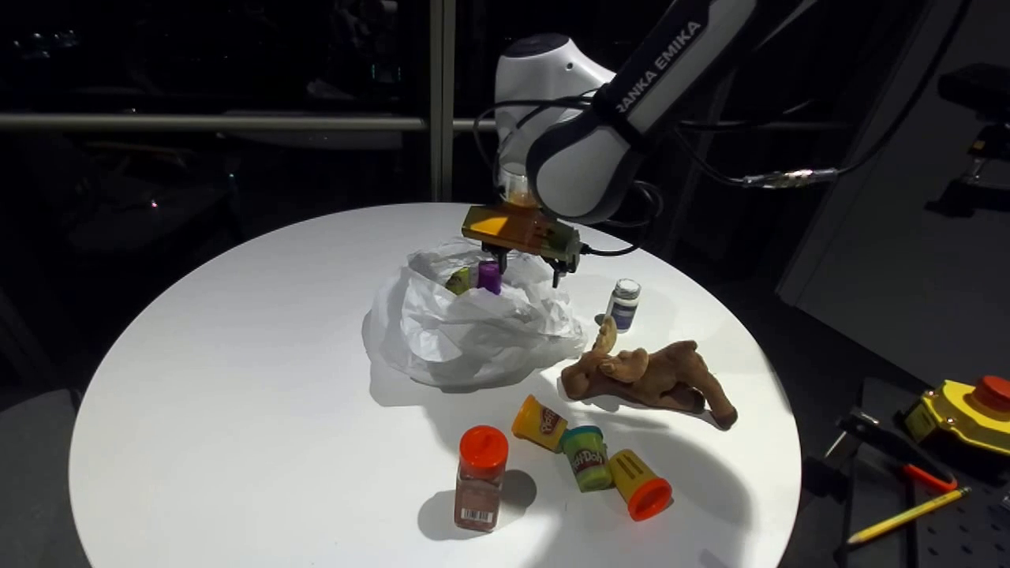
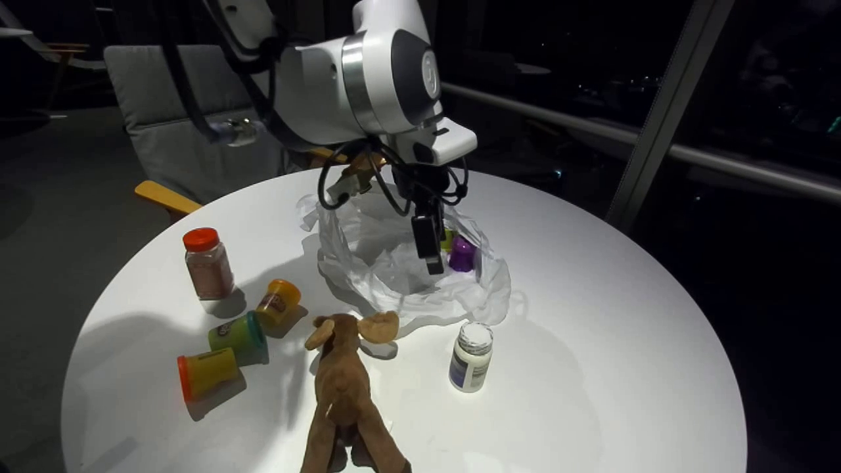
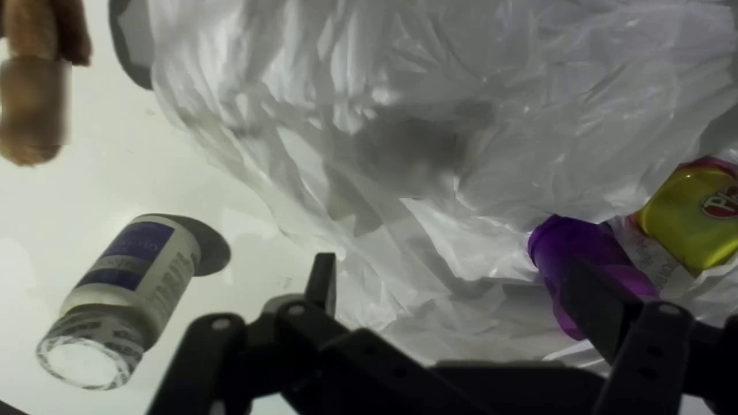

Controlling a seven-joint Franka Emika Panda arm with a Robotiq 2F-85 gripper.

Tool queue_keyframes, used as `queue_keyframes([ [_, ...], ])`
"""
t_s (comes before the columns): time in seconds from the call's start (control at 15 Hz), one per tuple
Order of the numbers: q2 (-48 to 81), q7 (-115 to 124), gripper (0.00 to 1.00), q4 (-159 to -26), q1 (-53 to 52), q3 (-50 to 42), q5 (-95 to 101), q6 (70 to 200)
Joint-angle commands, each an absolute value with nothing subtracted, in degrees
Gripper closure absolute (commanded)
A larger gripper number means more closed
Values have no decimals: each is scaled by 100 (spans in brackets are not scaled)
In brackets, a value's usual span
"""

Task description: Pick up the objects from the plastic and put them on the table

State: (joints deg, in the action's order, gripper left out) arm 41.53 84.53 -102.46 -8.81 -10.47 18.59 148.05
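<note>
In an exterior view, the hand (image 1: 529,276) hangs spread wide over the bag (image 1: 465,341). In an exterior view, a purple item (image 2: 462,255) sits inside, toward three o'clock. In the wrist view, one side of the hand overlaps it, contact unclear.

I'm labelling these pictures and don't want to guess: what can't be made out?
Purple container, wrist view: partly hidden by the tool.
Plastic bag, in an exterior view: floor hidden by its near side.
White bottle, wrist view: small label print too blurred to read.
Toy moose, wrist view: mostly cut off at the top left corner.
</note>
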Motion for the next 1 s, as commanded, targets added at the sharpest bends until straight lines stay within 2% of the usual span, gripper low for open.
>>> queue_keyframes([
  [0.0, 4756, 7963, 0, -9148, -778, -1071, 1508, 14513],
  [0.4, 5199, 7372, 0, -8381, -565, -927, 898, 14453],
  [0.93, 5549, 6779, 0, -7993, -494, -885, 339, 14333],
])
